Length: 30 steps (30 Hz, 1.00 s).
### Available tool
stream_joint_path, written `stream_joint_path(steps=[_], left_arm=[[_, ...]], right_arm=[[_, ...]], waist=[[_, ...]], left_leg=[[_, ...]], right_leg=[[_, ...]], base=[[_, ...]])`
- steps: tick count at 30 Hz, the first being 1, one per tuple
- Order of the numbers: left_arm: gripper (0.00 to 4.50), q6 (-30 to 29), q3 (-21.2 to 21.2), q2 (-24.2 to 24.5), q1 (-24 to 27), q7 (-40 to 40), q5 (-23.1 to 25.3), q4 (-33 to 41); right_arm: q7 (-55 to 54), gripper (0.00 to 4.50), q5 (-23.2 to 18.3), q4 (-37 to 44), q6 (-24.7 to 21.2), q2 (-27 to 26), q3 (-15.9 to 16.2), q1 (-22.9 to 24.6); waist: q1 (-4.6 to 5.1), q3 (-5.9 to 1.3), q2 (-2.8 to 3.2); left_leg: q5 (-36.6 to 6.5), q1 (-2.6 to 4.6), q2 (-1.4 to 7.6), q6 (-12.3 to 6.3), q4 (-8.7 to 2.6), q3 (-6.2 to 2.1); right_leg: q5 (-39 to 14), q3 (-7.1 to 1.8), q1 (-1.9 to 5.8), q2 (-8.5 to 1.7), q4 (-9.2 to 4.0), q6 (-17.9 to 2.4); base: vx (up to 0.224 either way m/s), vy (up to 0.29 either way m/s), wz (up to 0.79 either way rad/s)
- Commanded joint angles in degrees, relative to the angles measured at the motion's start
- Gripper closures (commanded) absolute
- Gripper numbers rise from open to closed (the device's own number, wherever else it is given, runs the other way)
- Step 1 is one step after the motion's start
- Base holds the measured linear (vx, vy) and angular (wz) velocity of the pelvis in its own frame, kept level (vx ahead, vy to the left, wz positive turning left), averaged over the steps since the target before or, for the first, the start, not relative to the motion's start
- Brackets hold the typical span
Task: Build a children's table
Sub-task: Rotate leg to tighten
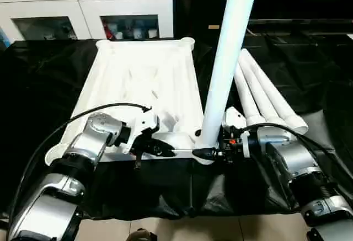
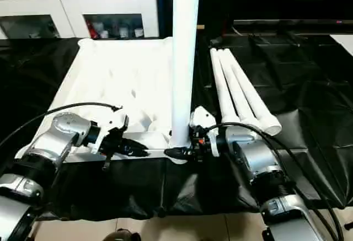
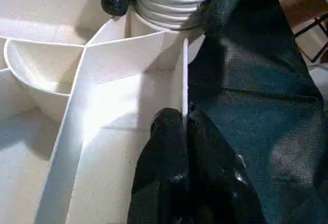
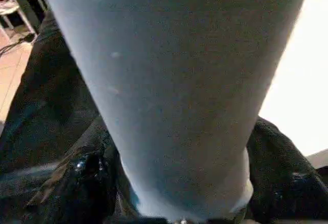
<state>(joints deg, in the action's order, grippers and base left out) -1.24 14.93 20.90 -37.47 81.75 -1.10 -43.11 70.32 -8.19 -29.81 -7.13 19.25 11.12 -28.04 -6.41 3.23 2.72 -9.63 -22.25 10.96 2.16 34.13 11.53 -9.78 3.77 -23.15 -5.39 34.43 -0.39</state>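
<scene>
In the left eye view the white tabletop lies upside down, ribs up, at centre frame on the black-covered table, with one white leg standing upright in its near right corner socket and three spare legs lying side by side to its right. The left gripper is pinched shut on the tabletop's near rim; the right gripper clasps the foot of the upright leg. In the left wrist view, black fingers close on the thin rim wall, and the leg's ridged end sits in the socket at the top of the frame. In the right wrist view the leg fills the frame between the fingers. If the right gripper lets go before the ridged end is fully seated, the tall leg would likely lean and topple; the thin-rim pinch could also slip, letting the tabletop slide.
</scene>
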Motion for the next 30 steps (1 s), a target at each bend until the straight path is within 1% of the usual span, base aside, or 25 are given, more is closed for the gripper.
stream_joint_path(steps=[1,2,4,5,6,7,8,9,10,11,12,14,15,16,17,18,20,21,25,26,28,29,30], left_arm=[[4.5,-0.6,-0.8,-2.4,-1.1,-1.8,-2.1,2.3],[4.5,-0.6,-0.8,-2.4,-1.1,-1.8,-2.1,2.3],[4.5,-4.7,-3.2,-3.8,0.5,-12.6,-0.8,6.0],[4.5,-4.7,-3.2,-3.8,0.5,-12.6,-0.8,6.0],[4.5,-5.4,-3.6,-4.1,0.8,-14.6,-0.5,6.6],[4.5,-6.4,-4.2,-4.8,1.6,-16.7,-0.6,8.1],[4.5,-6.9,-4.6,-5.2,2.1,-17.8,-0.8,9.2],[4.5,-8.1,-5.3,-6.0,3.3,-20.6,-0.4,11.3],[4.5,-8.9,-5.8,-6.6,4.3,-23.1,0.0,12.9],[4.5,-9.1,-6.1,-6.8,4.7,-24.3,0.3,13.4],[4.5,-9.5,-6.4,-7.5,6.0,-27.0,0.9,15.1],[4.5,-10.4,-6.8,-8.2,7.3,-28.2,0.3,16.8],[4.5,-11.2,-7.0,-8.5,7.9,-28.9,-0.1,17.8],[4.5,-11.7,-7.0,-8.7,8.4,-29.3,-0.4,18.6],[4.5,-12.0,-6.7,-8.8,9.3,-29.4,-0.7,19.9],[4.5,-12.3,-6.2,-8.7,10.3,-29.1,-1.0,21.2],[4.5,-12.7,-5.6,-8.4,11.0,-28.4,-1.2,22.4],[4.5,-12.6,-5.4,-8.1,11.1,-28.1,-1.0,22.5],[4.5,-10.9,-4.8,-6.6,10.2,-24.1,-1.2,20.9],[4.5,-10.3,-4.5,-5.8,9.7,-22.0,-1.6,20.2],[4.5,-9.3,-4.0,-4.4,8.7,-17.9,-2.3,18.9],[4.5,-9.1,-3.7,-3.6,8.2,-15.4,-2.7,18.3],[4.5,-9.1,-3.4,-3.1,7.8,-13.8,-3.0,17.9]], right_arm=[[-3.8,1.72,-1.6,2.2,-1.2,-3.0,-0.3,1.4],[-3.8,1.73,-1.6,2.2,-1.2,-3.0,-0.3,1.4],[-20.7,1.73,0.7,2.1,-1.5,-7.9,-4.5,3.5],[-20.7,1.73,0.7,2.1,-1.5,-7.9,-4.5,3.5],[-23.3,1.73,1.2,2.0,-1.8,-8.6,-5.0,3.8],[-27.1,1.74,2.6,1.8,-1.8,-9.5,-5.3,4.2],[-29.5,1.74,3.6,1.7,-1.7,-10.0,-5.5,4.5],[-34.4,1.75,4.7,1.9,-2.3,-11.5,-6.3,5.1],[-38.3,1.75,5.6,2.1,-3.0,-12.6,-6.9,5.5],[-39.8,1.75,5.8,2.2,-3.3,-13.2,-7.3,5.7],[-43.6,1.75,6.0,3.0,-4.2,-14.9,-8.3,6.4],[-44.9,1.75,5.7,4.2,-4.3,-16.2,-8.8,7.1],[-45.2,1.19,5.5,5.0,-4.1,-16.8,-8.7,7.6],[-45.3,1.19,5.5,5.7,-3.8,-17.2,-8.4,8.0],[-45.6,1.05,5.9,6.6,-3.1,-17.5,-7.8,8.6],[-44.7,1.02,6.1,7.2,-2.5,-17.3,-6.7,9.1],[-44.1,0.95,6.4,7.2,-1.7,-16.7,-6.0,8.8],[-43.3,0.72,6.3,7.0,-1.3,-16.3,-5.9,8.6],[-34.9,0.72,4.4,6.2,0.1,-12.1,-5.3,6.5],[-31.0,0.72,3.8,6.0,0.4,-10.4,-4.8,5.9],[-23.3,0.72,2.7,6.0,1.2,-7.4,-3.5,5.1],[-19.5,0.72,2.1,6.1,1.3,-5.9,-2.9,4.7],[-17.5,0.72,1.6,6.2,1.1,-5.1,-2.6,4.5]], waist=[[0.29,-4.3,-0.74],[0.31,-4.32,-0.64],[0.81,-4.18,-0.67],[0.93,-4.15,-0.7],[1.5,-4.13,-0.79],[1.5,-4.13,-0.79],[2.16,-3.93,-0.72],[2.19,-4.03,-0.61],[2.72,-3.89,-0.8],[2.88,-3.94,-0.78],[3.14,-4.01,-0.86],[3.27,-4.05,-0.67],[3.29,-4.08,-0.67],[3.36,-4.07,-0.63],[3.35,-4.11,-0.57],[3.42,-4.15,-0.54],[3.67,-4.25,-0.48],[3.74,-4.22,-0.44],[3.87,-4.15,-0.47],[3.84,-4.19,-0.44],[3.7,-4.18,-0.57],[3.7,-4.18,-0.57],[3.4,-4.16,-0.47]], left_leg=[[-13.7,1.66,2.57,-2.05,-4.06,-1.1],[-13.9,1.63,2.56,-1.75,-4.12,-1.14],[-14.3,1.58,2.66,-0.52,-4.43,-1.27],[-14.8,1.66,2.65,0.03,-4.52,-1.37],[-15.7,1.59,2.26,0.44,-4.5,-1.44],[-15.7,1.59,2.26,0.44,-4.5,-1.44],[-16.1,1.34,2.16,0.56,-4.64,-1.5],[-16.1,1.45,2.31,0.73,-4.64,-1.54],[-16.0,1.34,2.21,0.62,-4.66,-1.52],[-16.1,1.39,2.08,0.44,-4.64,-1.49],[-15.7,1.45,2.1,0.17,-4.58,-1.47],[-14.5,1.27,2.07,-0.53,-4.6,-1.45],[-14.4,1.25,2.18,-0.58,-4.62,-1.44],[-14.3,1.23,2.12,-0.81,-4.61,-1.42],[-14.2,1.32,2.13,-0.89,-4.62,-1.42],[-13.8,1.23,2.12,-1.11,-4.59,-1.37],[-12.9,1.23,2.03,-1.64,-4.56,-1.32],[-12.9,1.23,2.02,-1.73,-4.55,-1.31],[-13.6,1.19,1.88,-2.37,-4.34,-1.23],[-13.1,1.1,1.87,-2.57,-4.27,-1.24],[-13.3,1.22,1.91,-3.34,-4.12,-1.11],[-13.3,1.22,1.91,-3.34,-4.12,-1.11],[-13.2,1.24,2.02,-3.62,-4.05,-1.06]], right_leg=[[-13.1,-2.26,2.37,-3.3,-3.65,-13.9],[-13.7,-2.24,2.34,-3.36,-3.65,-13.7],[-14.4,-2.34,2.15,-3.38,-3.62,-13.3],[-15.0,-2.33,2.12,-3.41,-3.65,-13.1],[-18.3,-2.22,2.36,-3.52,-4.12,-12.0],[-18.3,-2.22,2.36,-3.52,-4.12,-12.0],[-19.4,-2.19,2.36,-3.3,-4.4,-11.1],[-19.0,-2.27,2.34,-3.41,-4.3,-11.0],[-19.0,-2.32,2.16,-3.3,-4.38,-10.9],[-19.3,-2.27,2.19,-3.23,-4.49,-10.7],[-19.2,-2.33,2.19,-3.23,-4.59,-10.6],[-17.7,-2.36,2.26,-3.07,-4.51,-10.3],[-16.9,-2.39,2.28,-3.07,-4.39,-10.4],[-16.0,-2.37,2.23,-2.93,-4.33,-10.5],[-15.6,-2.38,2.21,-2.87,-4.31,-10.5],[-14.2,-2.39,2.26,-2.82,-4.17,-10.8],[-12.0,-2.34,2.42,-2.75,-4.04,-11.3],[-11.9,-2.35,2.43,-2.74,-4.05,-11.5],[-12.2,-2.35,2.64,-2.85,-4.21,-11.9],[-11.7,-2.34,2.77,-2.85,-4.07,-12.1],[-11.5,-2.29,2.79,-2.7,-4.07,-12.6],[-11.5,-2.29,2.79,-2.7,-4.07,-12.6],[-11.4,-2.2,2.79,-2.71,-3.96,-13.0]], base=[[0.0,0.0,0.0],[0.0,0.0,0.0],[0.0,0.0,0.0],[0.0,0.0,0.0],[0.0,0.0,0.0],[0.0,0.0,0.0],[0.0,0.0,0.0],[0.0,0.0,0.0],[0.0,0.0,0.0],[0.0,0.0,0.0],[0.0,0.0,0.0],[0.0,0.0,0.0],[0.0,0.0,0.0],[0.0,0.0,0.0],[0.0,0.0,0.0],[0.0,0.0,0.0],[0.0,0.0,0.0],[0.0,0.0,0.0],[0.0,0.0,0.0],[0.0,0.0,0.0],[0.0,0.0,0.0],[0.0,0.0,0.0],[0.0,0.0,0.0]])
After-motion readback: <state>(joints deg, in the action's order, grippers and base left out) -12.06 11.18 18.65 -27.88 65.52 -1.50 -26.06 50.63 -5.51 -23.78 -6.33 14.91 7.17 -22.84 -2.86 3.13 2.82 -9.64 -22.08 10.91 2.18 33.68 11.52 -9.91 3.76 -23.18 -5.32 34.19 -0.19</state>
